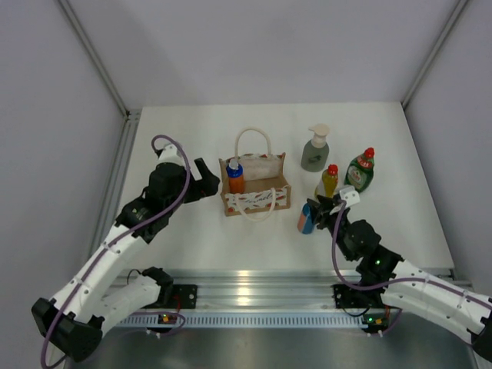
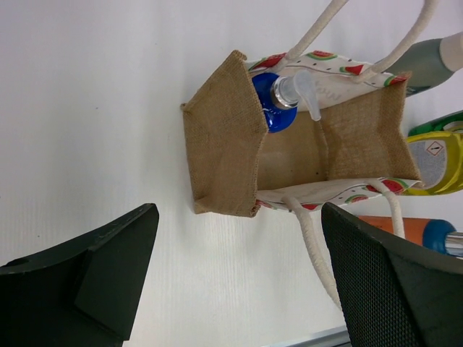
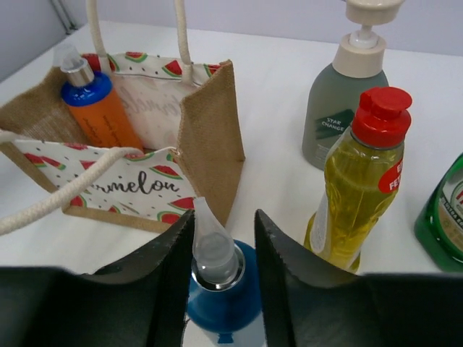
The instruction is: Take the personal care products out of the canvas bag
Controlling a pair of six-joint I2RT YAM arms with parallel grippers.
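Observation:
The canvas bag (image 1: 257,187) stands upright mid-table with the orange blue-capped bottle (image 1: 235,178) inside at its left end; both also show in the right wrist view, the bag (image 3: 206,137) and the bottle (image 3: 101,116). My right gripper (image 1: 317,207) is opening around the blue light-capped bottle (image 3: 217,289), which stands upright just right of the bag (image 1: 306,220). The yellow bottle (image 1: 330,181), green bottle (image 1: 360,171) and grey-green pump bottle (image 1: 315,149) stand on the table to the right. My left gripper (image 1: 204,178) is open and empty, just left of the bag (image 2: 224,144).
The yellow bottle (image 3: 358,181) stands close beside my right gripper's right finger, with the pump bottle (image 3: 340,108) behind it. The bag's front rope handle hangs loose over its side; the back one stands up. Grey walls enclose the white table (image 1: 192,138) on three sides.

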